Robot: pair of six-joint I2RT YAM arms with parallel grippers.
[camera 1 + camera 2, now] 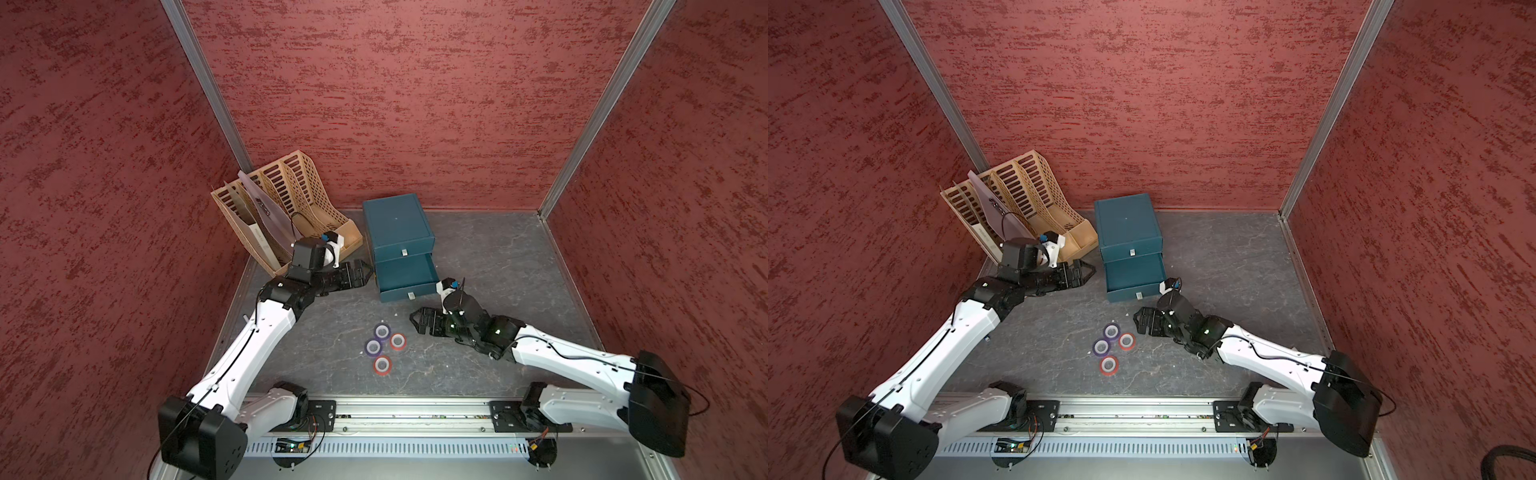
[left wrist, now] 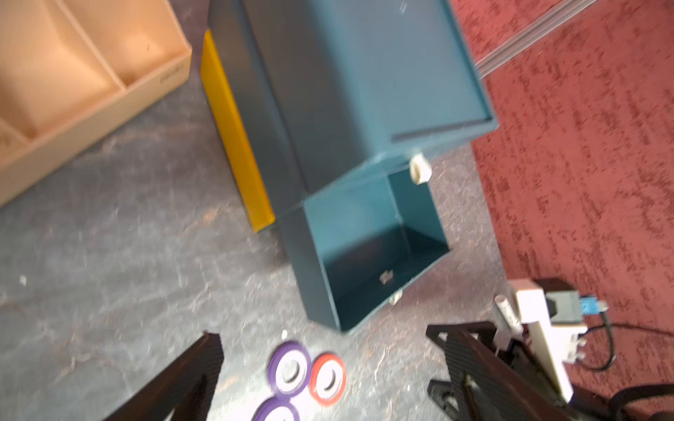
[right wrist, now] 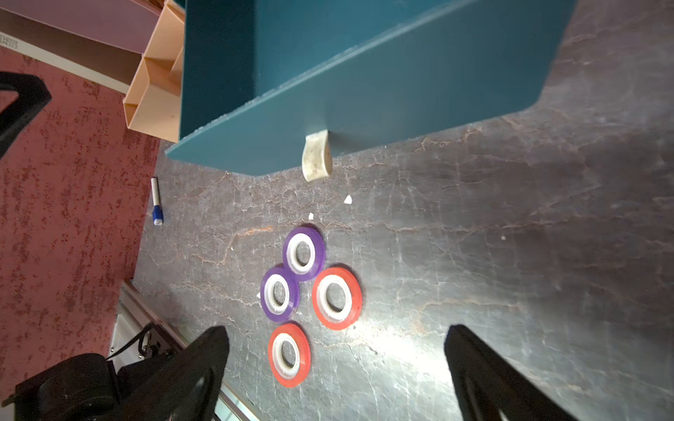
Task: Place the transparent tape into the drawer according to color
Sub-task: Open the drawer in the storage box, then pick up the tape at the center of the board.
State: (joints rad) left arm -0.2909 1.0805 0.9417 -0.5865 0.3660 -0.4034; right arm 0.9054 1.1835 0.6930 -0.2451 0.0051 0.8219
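**Friend:** Where is the tape?

**Me:** Four rolls lie flat in a bunch on the grey table [image 1: 498,266], close in front of me; the near red roll [image 1: 382,365] is at six o'clock of the bunch; the near purple roll [image 1: 373,347] is at nine; the far red roll [image 1: 397,341] is at three; the far purple roll [image 1: 382,331] is at twelve; the two purple ones touch.

**Friend:** And your claws?

**Me:** My right claw [image 1: 414,323] is at two o'clock from the bunch; its fingers are wide apart and hold nothing; my left claw [image 1: 368,273] is farther off, at nine o'clock of the open drawer [image 1: 405,274] and just beside it; its fingers are wide apart too, with nothing in them.

**Friend:** What is farther back?

**Me:** The blue box [image 1: 397,224] is at twelve o'clock from the bunch; one drawer sticks out toward me; the drawer above it is shut; the tan rack [image 1: 291,195] stands at eleven o'clock, by the wall.
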